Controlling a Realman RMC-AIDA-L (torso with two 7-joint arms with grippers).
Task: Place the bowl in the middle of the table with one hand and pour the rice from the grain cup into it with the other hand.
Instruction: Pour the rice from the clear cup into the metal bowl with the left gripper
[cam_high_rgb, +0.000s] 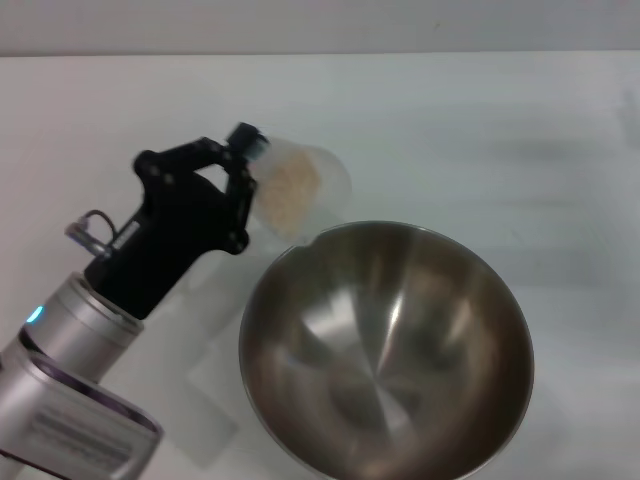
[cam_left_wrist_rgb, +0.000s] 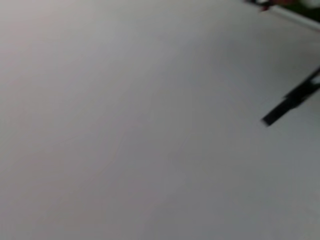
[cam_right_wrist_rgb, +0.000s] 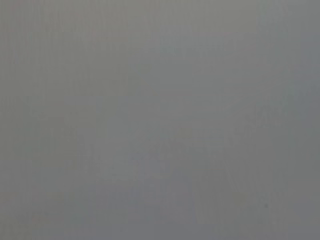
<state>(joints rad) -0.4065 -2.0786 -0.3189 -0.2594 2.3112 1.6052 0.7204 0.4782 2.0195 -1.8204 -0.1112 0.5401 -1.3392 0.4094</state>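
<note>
One arm was at work in the head view: the left gripper (cam_high_rgb: 243, 190) was clenched on the cup (cam_high_rgb: 300, 192), holding it roughly upright above the table (cam_high_rgb: 480, 120), its mouth facing up. Rice (cam_high_rgb: 290, 192) lay heaped inside the cup, close to the lip, and the cup's lower edge hung just over the bowl's far left rim. The bowl sat on the table at the near middle to right of the view, its shiny inside showing no grains. The right gripper was out of sight, and its wrist view gave only a flat grey field. The left wrist view showed bare tabletop (cam_left_wrist_rgb: 130, 130).
</note>
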